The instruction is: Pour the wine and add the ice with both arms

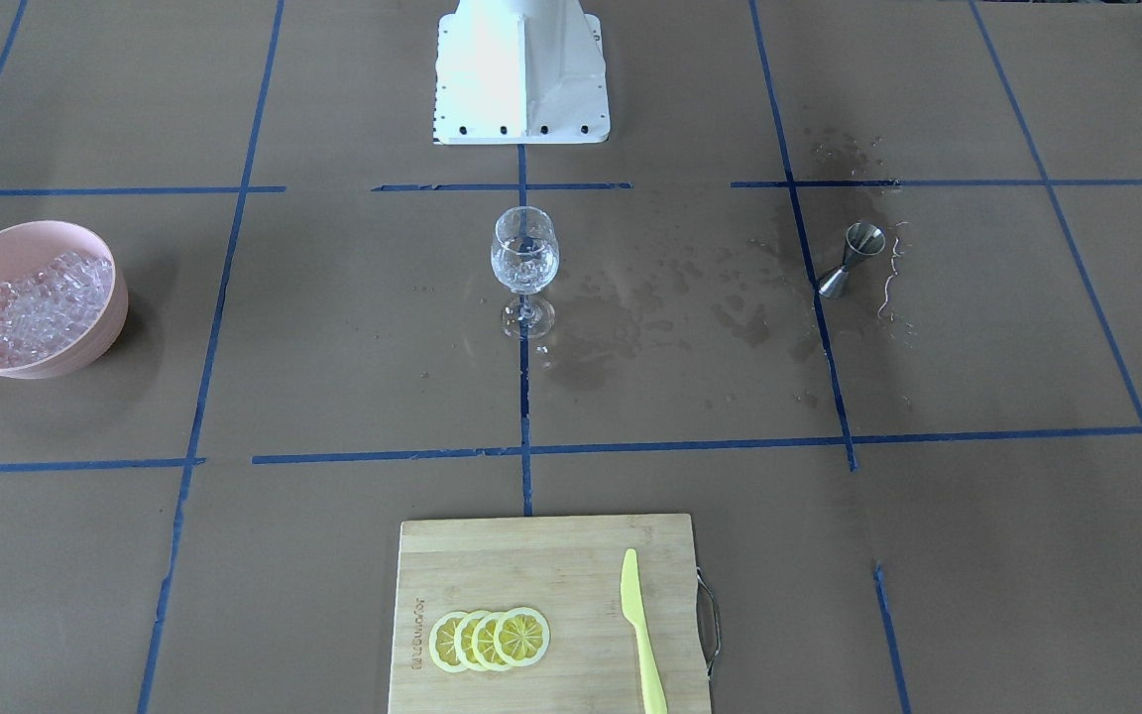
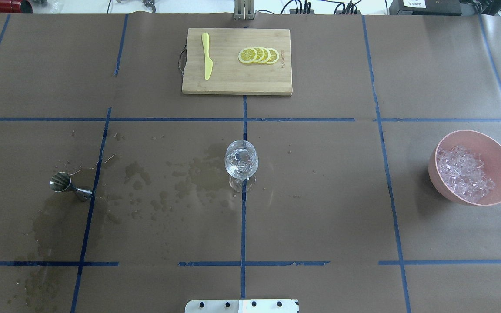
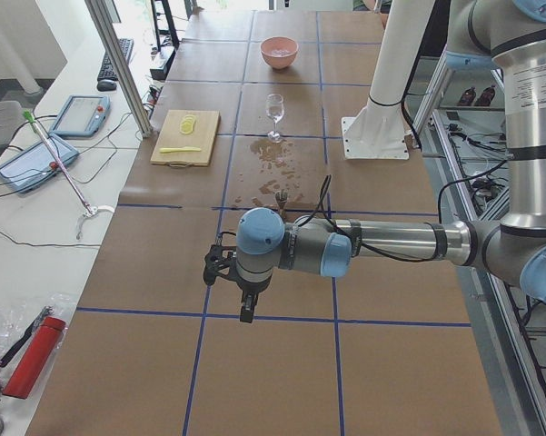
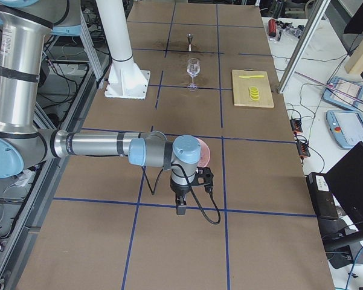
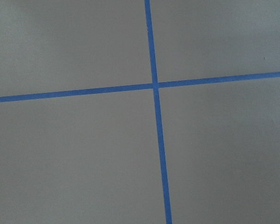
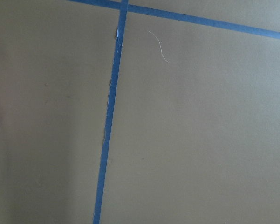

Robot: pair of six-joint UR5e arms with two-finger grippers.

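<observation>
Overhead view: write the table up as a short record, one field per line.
glass: upright at centre, clear contents inside
jigger: upright on the robot's left, among wet stains
bowl: pink, on the robot's right, holds ice
cutting board: far side, carries lemon slices and yellow knife
left gripper: over bare paper, fingers' state unclear
right gripper: over bare paper, fingers' state unclear

The brown paper surface point(image 2: 320, 208) carries 1 clear stemmed glass point(image 2: 241, 163), 1 round pink bowl point(image 2: 489, 145) with 1 heap of small clear ice cubes point(image 2: 463, 174), and 1 steel double-cone jigger point(image 2: 70, 187). 1 rectangular bamboo cutting board point(image 2: 233, 80) bears 4 yellow lemon slices point(image 2: 259, 55) and 1 yellow plastic knife point(image 2: 207, 56). There are 2 silver-grey jointed robot arms, the left arm point(image 3: 391, 243) and the right arm point(image 4: 90, 145).
</observation>
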